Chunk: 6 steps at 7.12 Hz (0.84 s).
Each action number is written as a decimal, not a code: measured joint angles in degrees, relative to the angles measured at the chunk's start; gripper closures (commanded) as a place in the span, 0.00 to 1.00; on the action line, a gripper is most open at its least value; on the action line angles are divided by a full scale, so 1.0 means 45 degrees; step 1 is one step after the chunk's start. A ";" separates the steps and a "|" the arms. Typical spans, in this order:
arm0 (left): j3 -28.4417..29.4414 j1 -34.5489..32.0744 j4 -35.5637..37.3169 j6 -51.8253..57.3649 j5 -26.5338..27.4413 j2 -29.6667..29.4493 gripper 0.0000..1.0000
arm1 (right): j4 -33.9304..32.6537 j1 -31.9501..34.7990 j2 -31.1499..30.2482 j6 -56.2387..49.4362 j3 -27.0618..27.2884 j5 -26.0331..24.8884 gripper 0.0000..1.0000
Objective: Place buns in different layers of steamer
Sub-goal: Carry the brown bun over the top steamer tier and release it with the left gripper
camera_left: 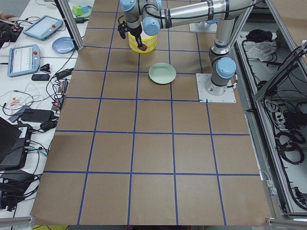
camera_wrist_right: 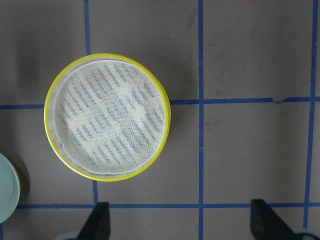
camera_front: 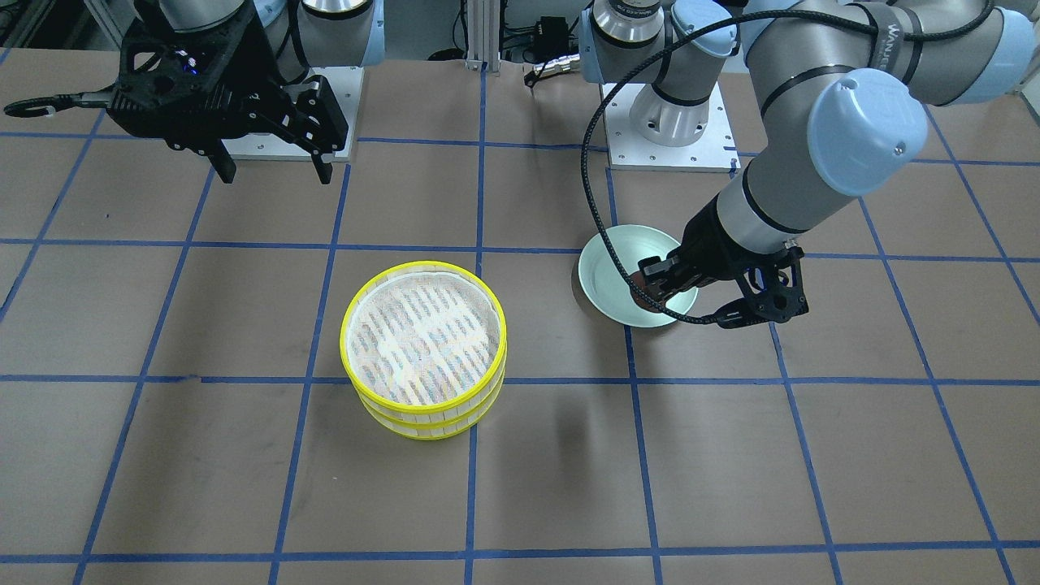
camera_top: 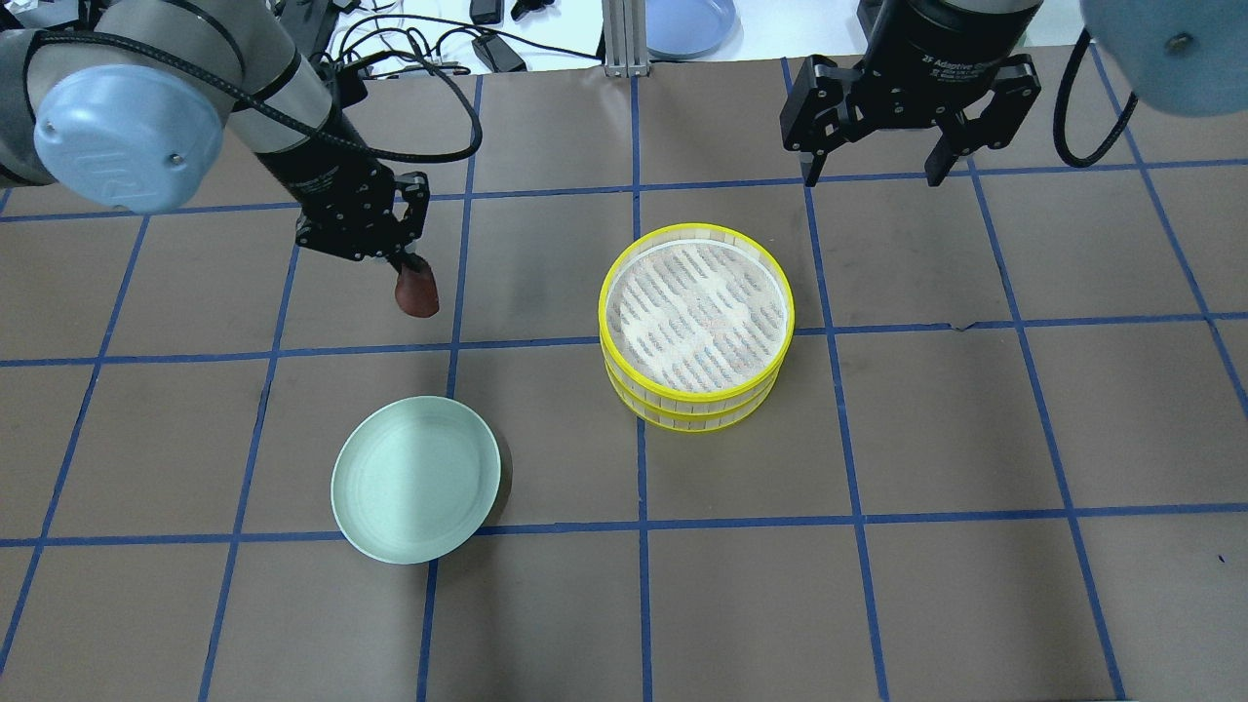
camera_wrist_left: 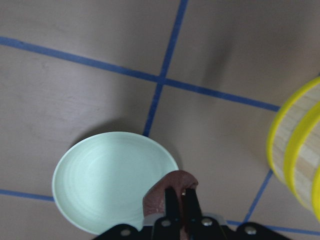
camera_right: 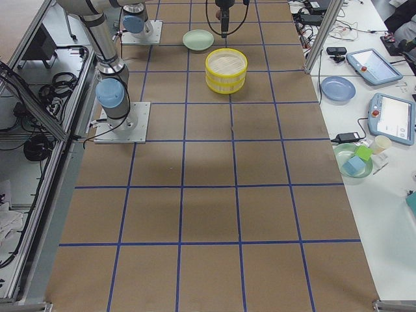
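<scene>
Two steamer layers (camera_top: 697, 405) are stacked one on the other near the middle of the surface (camera_top: 975, 439). A plate (camera_top: 416, 479) is set on the surface to the robot's left of the stack, apart from it and somewhat nearer the robot's base. An oval bun (camera_top: 416, 292) is held off the surface in the left gripper (camera_top: 408, 265), above the plate's edge. The right gripper (camera_top: 871, 175) is raised well apart from the stack, towards the robot's base
</scene>
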 measured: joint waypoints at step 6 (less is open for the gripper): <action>-0.1530 -0.1422 0.4780 -0.2459 -0.5917 -0.1227 1.00 | 0.0062 -0.0017 -0.0037 -0.0750 0.0057 -0.0060 0.00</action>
